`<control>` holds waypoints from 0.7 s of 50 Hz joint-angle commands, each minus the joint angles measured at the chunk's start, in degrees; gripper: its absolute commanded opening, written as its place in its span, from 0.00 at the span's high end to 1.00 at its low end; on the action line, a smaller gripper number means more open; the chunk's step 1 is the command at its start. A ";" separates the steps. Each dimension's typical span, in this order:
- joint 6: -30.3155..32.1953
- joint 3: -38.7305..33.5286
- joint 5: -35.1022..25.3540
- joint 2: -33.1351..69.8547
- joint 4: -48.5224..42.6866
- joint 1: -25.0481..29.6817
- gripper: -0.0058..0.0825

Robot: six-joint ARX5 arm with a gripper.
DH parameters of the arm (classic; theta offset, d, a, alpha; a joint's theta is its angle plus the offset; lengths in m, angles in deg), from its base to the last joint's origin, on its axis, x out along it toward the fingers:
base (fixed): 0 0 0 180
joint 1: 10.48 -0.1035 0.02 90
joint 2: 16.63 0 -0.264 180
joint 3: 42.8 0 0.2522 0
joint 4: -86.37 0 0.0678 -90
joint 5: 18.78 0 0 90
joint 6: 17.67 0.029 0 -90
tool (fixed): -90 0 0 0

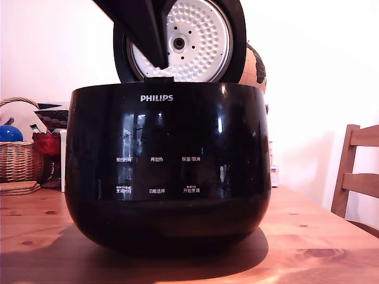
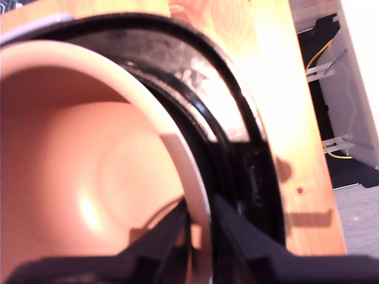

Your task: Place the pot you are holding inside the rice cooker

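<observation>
The gripper (image 2: 198,242) is nearly closed, with one finger inside and one finger outside the thin wall of the pot (image 2: 89,177), so it is pinching the pot by its pale rim (image 2: 177,148). In the wrist view the pot looks pinkish inside and sits within the black ring of the rice cooker (image 2: 240,112). I cannot tell if its bottom is resting yet. The gap between pot and cooker is very small on the gripper's side. The outer finger could bump or get stuck against the cooker wall there. If the fingers let go too early, I think the pot could drop and bang, or land crooked. If the arm (image 1: 139,29) pulls sideways, it might tip the pot or push the cooker along the wooden table (image 1: 320,236). In the exterior view the pot is hidden behind the cooker's shiny front. Farther back, the open lid (image 1: 183,41) stands just behind the arm and could get knocked.
</observation>
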 commanded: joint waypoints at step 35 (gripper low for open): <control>-23.58 0.98 8.22 -3.98 -3.76 -2.54 0.96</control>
